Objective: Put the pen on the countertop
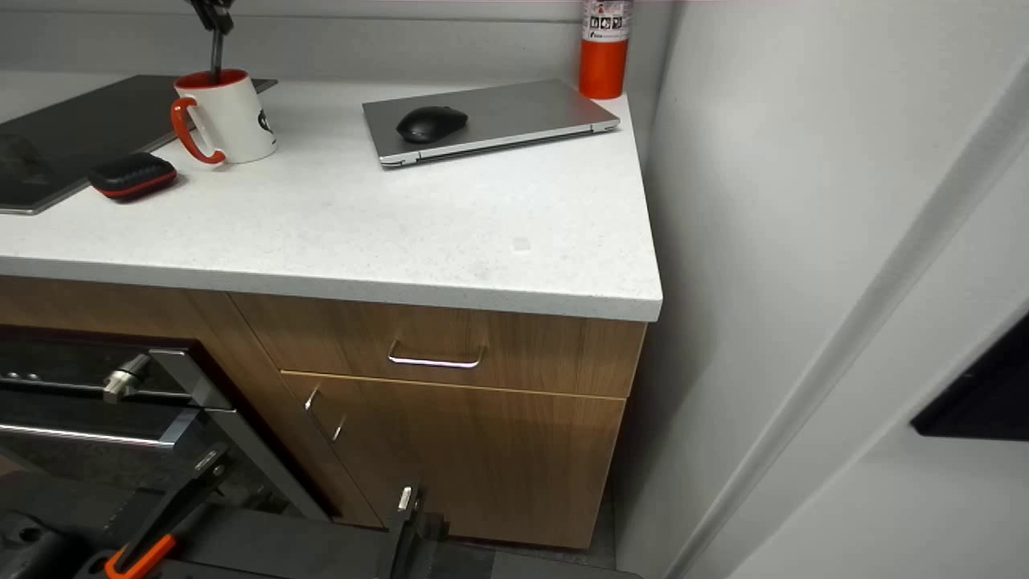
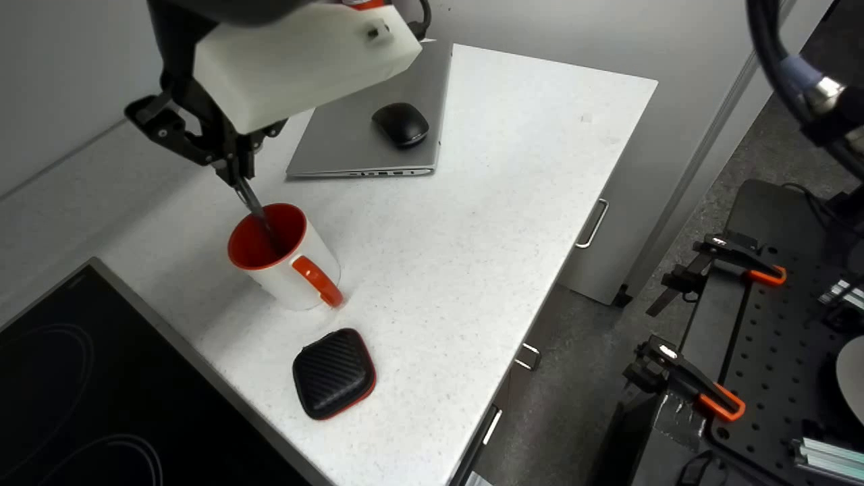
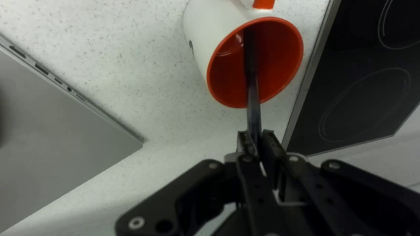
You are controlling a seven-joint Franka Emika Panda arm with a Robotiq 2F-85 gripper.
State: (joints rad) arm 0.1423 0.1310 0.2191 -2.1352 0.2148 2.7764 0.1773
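Toward the back edge of the bench, beside the hob, our end effector pinches the upper part of the pen, whose lower part sits inside the mug. If we swing sideways before the pen clears the mug, we could topple it. If the pinch is slack, the pen may slide down. Released too high, it could roll off the front edge.

The jaws pinch the dark pen, its far end inside the red-lined white mug.
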